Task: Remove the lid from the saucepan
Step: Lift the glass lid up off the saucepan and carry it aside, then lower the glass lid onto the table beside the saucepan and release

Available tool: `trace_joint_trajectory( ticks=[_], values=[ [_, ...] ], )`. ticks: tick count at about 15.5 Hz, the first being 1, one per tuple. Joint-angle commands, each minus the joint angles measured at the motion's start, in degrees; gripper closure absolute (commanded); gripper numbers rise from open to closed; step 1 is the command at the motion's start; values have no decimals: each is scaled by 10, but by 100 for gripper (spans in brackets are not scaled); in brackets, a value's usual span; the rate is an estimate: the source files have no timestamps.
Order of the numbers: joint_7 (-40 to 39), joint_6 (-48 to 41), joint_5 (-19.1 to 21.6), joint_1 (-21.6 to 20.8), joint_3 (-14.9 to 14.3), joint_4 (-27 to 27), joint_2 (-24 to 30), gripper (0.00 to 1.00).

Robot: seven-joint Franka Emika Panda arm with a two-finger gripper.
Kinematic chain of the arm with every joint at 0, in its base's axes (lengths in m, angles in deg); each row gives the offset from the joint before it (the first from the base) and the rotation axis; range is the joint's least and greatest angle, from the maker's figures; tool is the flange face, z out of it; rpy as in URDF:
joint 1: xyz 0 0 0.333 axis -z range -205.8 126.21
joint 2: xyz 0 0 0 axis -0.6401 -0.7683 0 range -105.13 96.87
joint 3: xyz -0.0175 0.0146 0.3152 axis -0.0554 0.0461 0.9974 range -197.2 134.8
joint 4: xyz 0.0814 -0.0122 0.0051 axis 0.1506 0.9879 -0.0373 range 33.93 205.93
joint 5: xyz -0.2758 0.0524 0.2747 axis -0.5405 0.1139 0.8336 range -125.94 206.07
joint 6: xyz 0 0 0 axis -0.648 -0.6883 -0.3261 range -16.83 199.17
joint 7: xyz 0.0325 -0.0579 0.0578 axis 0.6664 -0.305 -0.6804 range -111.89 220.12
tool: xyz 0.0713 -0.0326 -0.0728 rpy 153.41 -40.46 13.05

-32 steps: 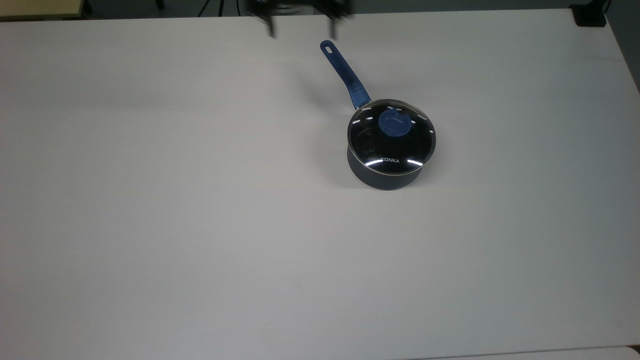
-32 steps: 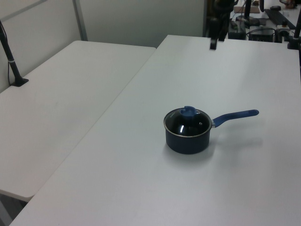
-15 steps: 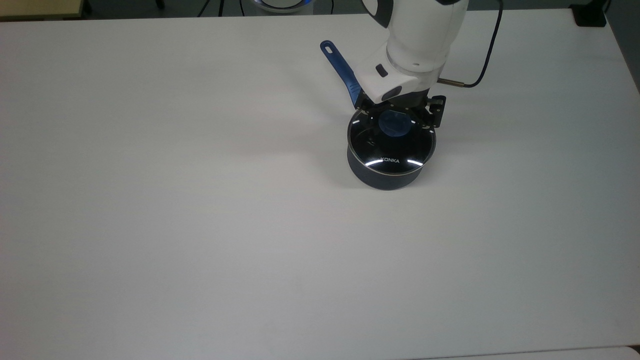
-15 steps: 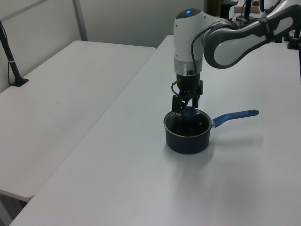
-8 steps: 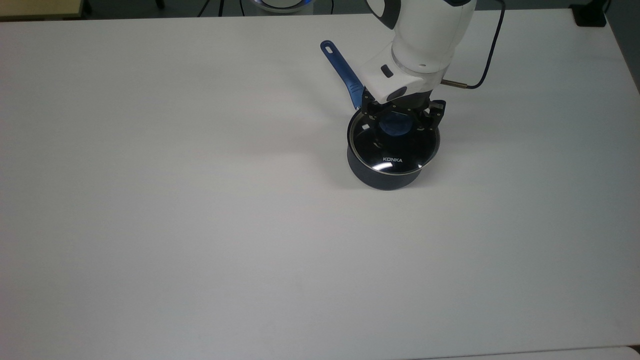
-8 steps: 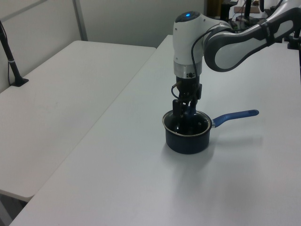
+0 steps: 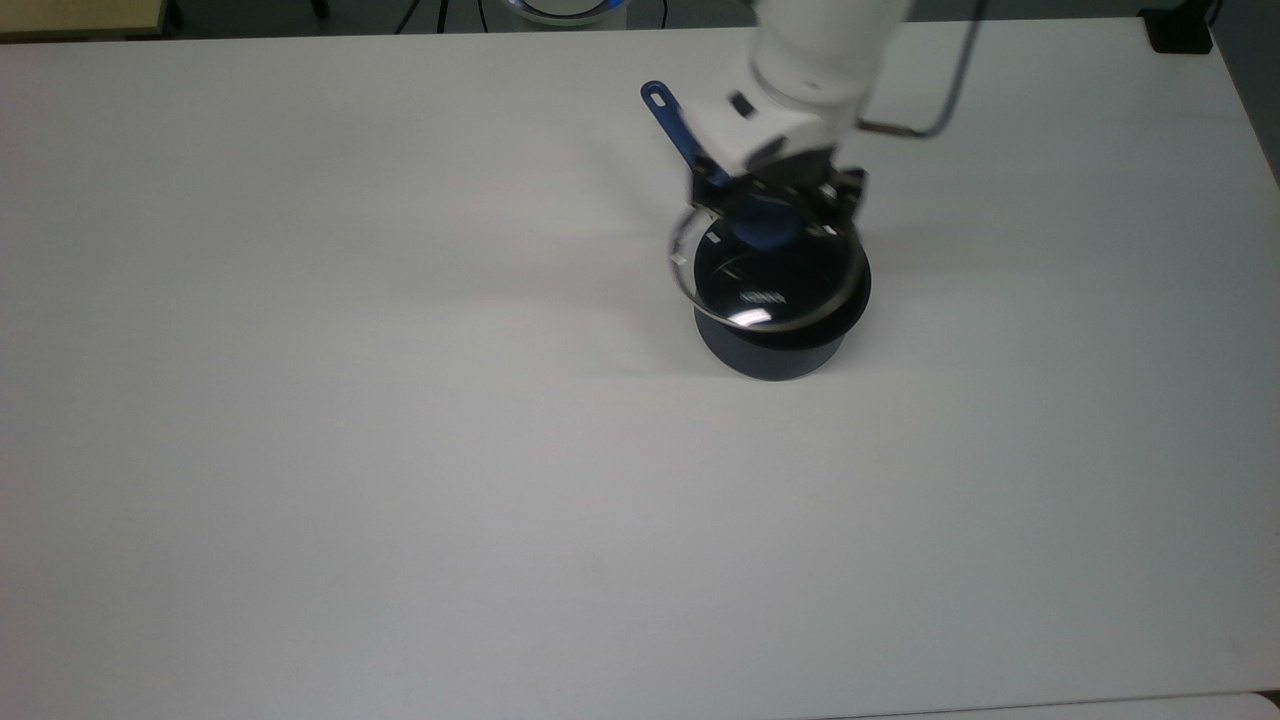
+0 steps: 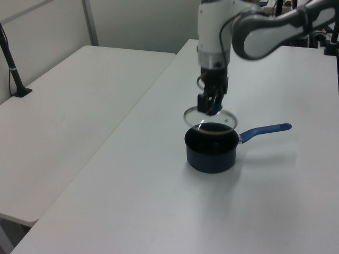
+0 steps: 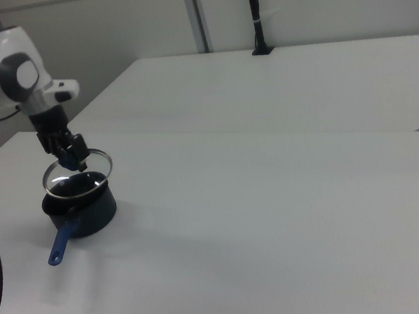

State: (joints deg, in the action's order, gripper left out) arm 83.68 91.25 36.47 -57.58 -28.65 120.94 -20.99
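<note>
**Lid held clear of the pan**

While the saucepan (image 8: 211,152) stands on the white bench (image 8: 159,201), the lid (image 8: 210,115) hangs just above its rim, apart from it, its blue knob clamped in the gripper (image 8: 208,107) jaws.

Two white tables stand side by side, long edges meeting at a narrow seam: the near table (image 8: 159,211) and a second table (image 8: 69,106) on the left view's left. A black pole (image 8: 11,66) on a flat base stands at the second table's far edge; in the right view the same pole (image 9: 254,10) rises against a pale partition wall (image 9: 328,0) with a grey vertical post (image 9: 194,11). Lighting is even and diffuse, shadows soft. A dark block (image 7: 1178,30) sits at the top view's upper right corner.
</note>
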Motion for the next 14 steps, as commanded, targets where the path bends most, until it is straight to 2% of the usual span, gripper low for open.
trace_joint_trajectory(
  ticks=[1, 4, 6, 10, 11, 14],
  values=[
    [-189, -64, -4, 69, 1, 49, 68, 48],
    [-287, -60, -34, 144, 1, 95, 88, 48],
    [-327, -40, -48, 179, 1, 119, 92, 48],
    [-335, 91, -92, 224, 1, 215, 92, 48],
    [-334, 128, -92, 233, 1, 235, 88, 48],
    [-329, 182, -93, 244, 1, 256, 65, 48]
  ],
)
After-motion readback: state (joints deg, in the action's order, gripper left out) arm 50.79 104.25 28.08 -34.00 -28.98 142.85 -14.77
